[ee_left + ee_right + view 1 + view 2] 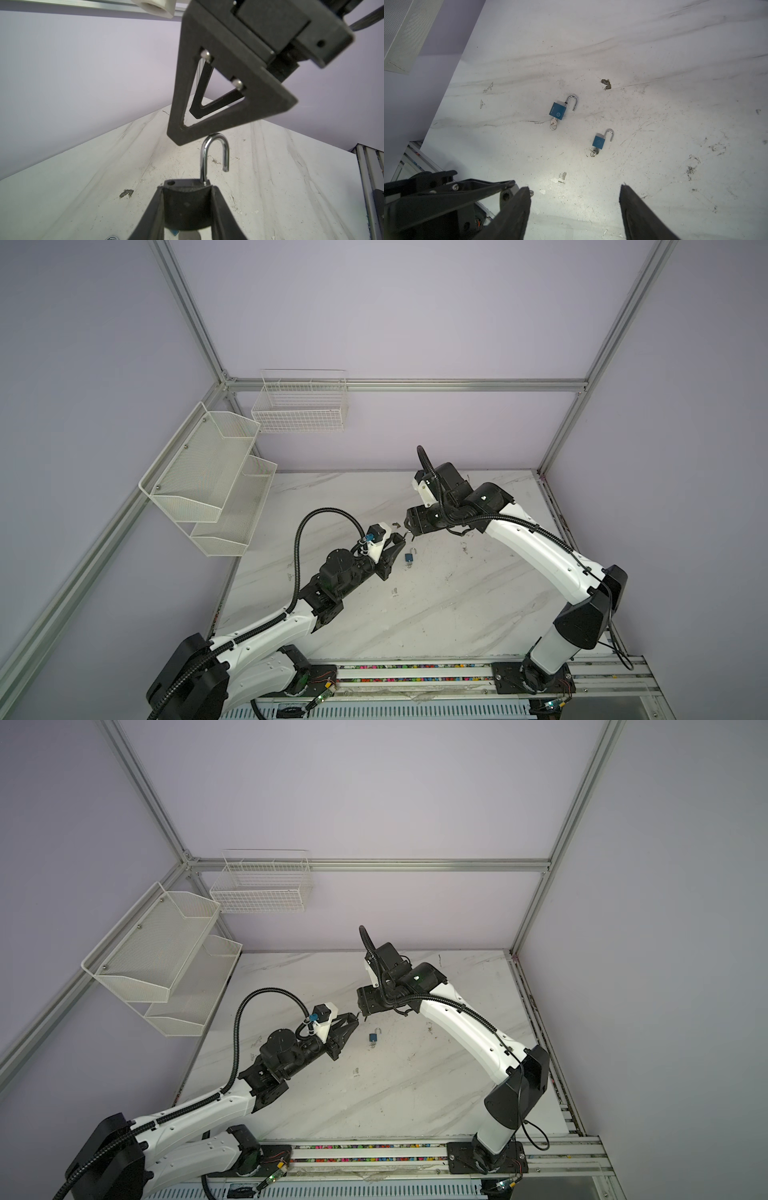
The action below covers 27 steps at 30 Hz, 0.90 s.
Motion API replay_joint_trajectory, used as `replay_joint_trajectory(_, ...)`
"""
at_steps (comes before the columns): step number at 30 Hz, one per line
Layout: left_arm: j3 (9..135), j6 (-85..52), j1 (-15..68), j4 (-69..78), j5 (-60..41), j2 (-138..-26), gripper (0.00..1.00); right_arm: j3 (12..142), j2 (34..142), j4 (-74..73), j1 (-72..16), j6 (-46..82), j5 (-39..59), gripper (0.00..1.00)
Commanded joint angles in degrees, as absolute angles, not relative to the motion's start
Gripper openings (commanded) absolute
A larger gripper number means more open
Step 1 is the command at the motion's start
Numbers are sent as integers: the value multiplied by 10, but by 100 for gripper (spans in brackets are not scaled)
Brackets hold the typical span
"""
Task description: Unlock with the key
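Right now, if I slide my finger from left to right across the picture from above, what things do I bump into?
Mesh shelf → wire basket → blue padlock → right arm's base.

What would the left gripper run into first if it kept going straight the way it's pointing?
Likely a black triangular finger of the right gripper, just past the open silver metal shackle of the dark-looking padlock that the left gripper holds; depth between them is unclear.
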<state>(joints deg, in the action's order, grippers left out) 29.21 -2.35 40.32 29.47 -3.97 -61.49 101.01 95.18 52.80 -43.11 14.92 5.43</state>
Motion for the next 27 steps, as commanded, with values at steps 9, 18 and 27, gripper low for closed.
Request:
replay_joint_trajectory(9, 292, -35, 404, 361, -20, -611, 0, 968, 895, 538, -417, 153, 56, 71)
replay_joint_trajectory(18, 317, -48, 404, 322, -2, -624, 0, 933, 832, 461, -409, 147, 123, 72)
replay_joint_trajectory(27, 345, -55, 404, 299, 0, -630, 0, 873, 837, 420, -409, 148, 169, 73)
